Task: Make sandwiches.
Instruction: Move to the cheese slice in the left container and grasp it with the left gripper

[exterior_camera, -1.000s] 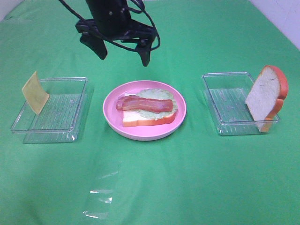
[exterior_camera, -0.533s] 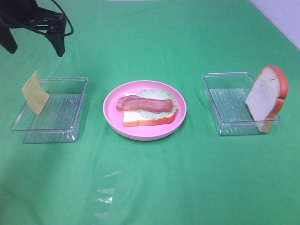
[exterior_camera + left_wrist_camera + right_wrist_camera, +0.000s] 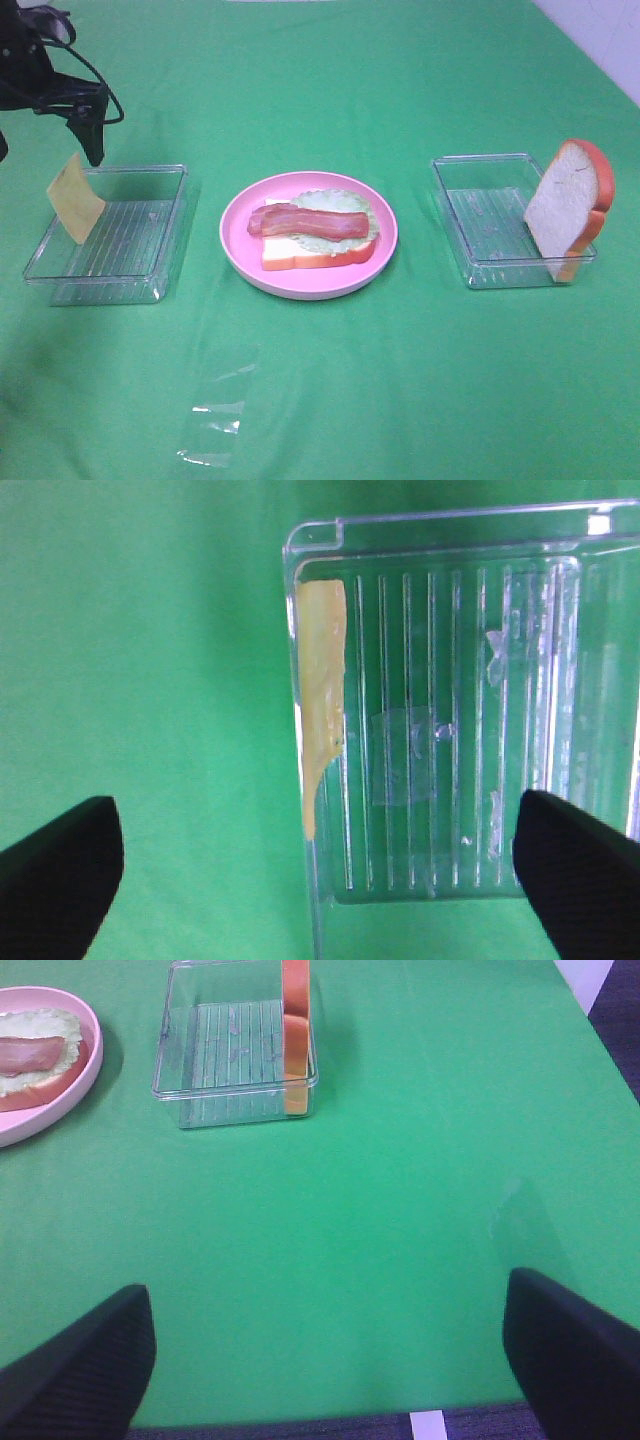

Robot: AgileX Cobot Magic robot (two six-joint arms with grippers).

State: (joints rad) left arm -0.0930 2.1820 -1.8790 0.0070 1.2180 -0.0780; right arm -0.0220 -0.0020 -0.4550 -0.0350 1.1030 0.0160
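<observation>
- Yellow cheese (image 3: 75, 198) is propped on edge against the outer wall of the left tray (image 3: 165, 235), so a free edge is offered for a pinch from above.
- Over that tray the left tool (image 3: 320, 880) is held wide open and empty. In the wrist view the cheese lies between its two fingers, and lowering and closing on it is judged to be the step in hand.
- At the middle of the green surface (image 3: 400, 380), on the pink plate (image 3: 300, 288), the half-built sandwich (image 3: 310, 240) is found: a lower bread slice (image 3: 290, 258), lettuce (image 3: 340, 203) on it, and bacon (image 3: 310, 222) laid across the top. A central spot is judged to suit reach from either arm.
- Against the outer wall of the right tray (image 3: 480, 160) the second bread slice (image 3: 565, 205) is stood upright, apparently kept as the cap.
- Well apart from everything, over bare surface, the right tool (image 3: 325, 1360) is held open and empty, presumably to stay clear.
</observation>
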